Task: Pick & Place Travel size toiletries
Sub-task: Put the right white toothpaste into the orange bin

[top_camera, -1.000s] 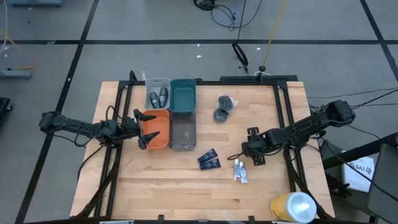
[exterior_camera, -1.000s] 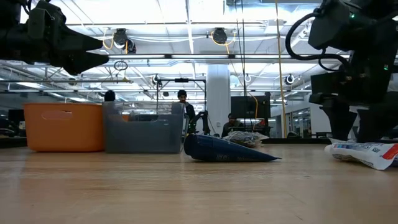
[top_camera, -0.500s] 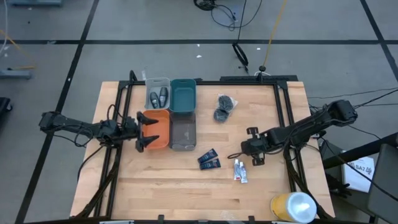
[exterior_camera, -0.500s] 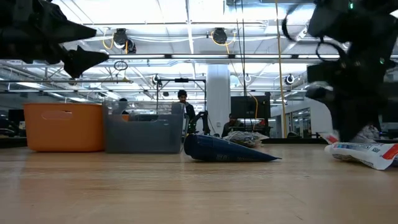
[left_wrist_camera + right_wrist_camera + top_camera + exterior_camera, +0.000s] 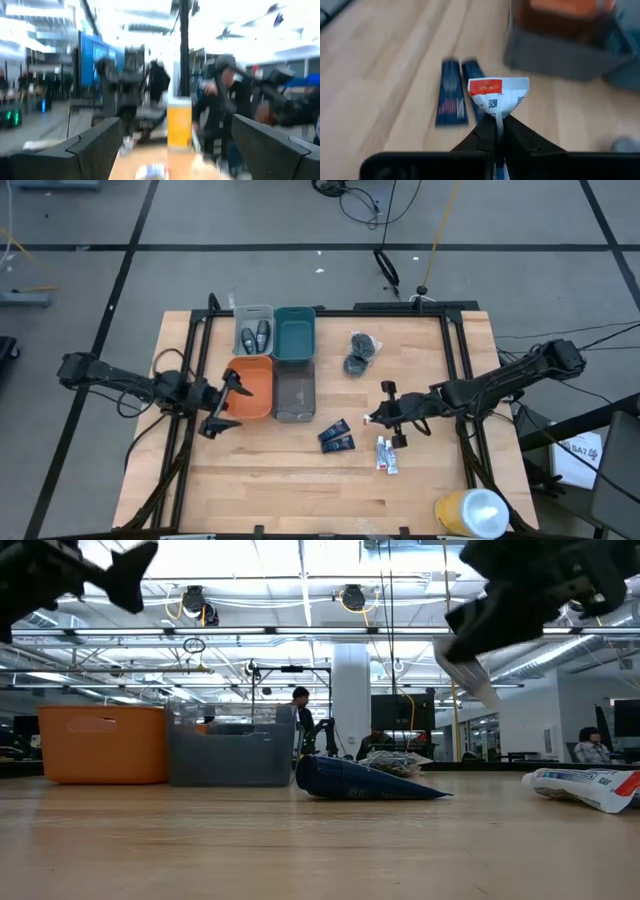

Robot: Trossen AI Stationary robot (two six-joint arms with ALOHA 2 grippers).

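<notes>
orange bin point(image 5: 255, 385), teal bin point(image 5: 294, 335), yellow cyl. point(image 5: 468, 511)

**Colours on the bench**

Pale wooden table point(image 5: 270, 480). Orange plastic bin point(image 5: 255, 385) left of centre, smoky clear bin point(image 5: 294, 393) beside it, teal bin point(image 5: 294, 336) above. White crimped tube point(image 5: 498, 95) with red label band; two dark blue packets point(image 5: 336, 437).

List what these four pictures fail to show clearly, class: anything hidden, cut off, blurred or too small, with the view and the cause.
- White tube shut in the right gripper: its lower part is hidden by the fingers in the right wrist view.
- Yellow cylinder: blurred in the left wrist view.
- Grey bin: its contents are hidden by its wall in the low view.
- Two dark bottles: too small for detail in the high view.
</notes>
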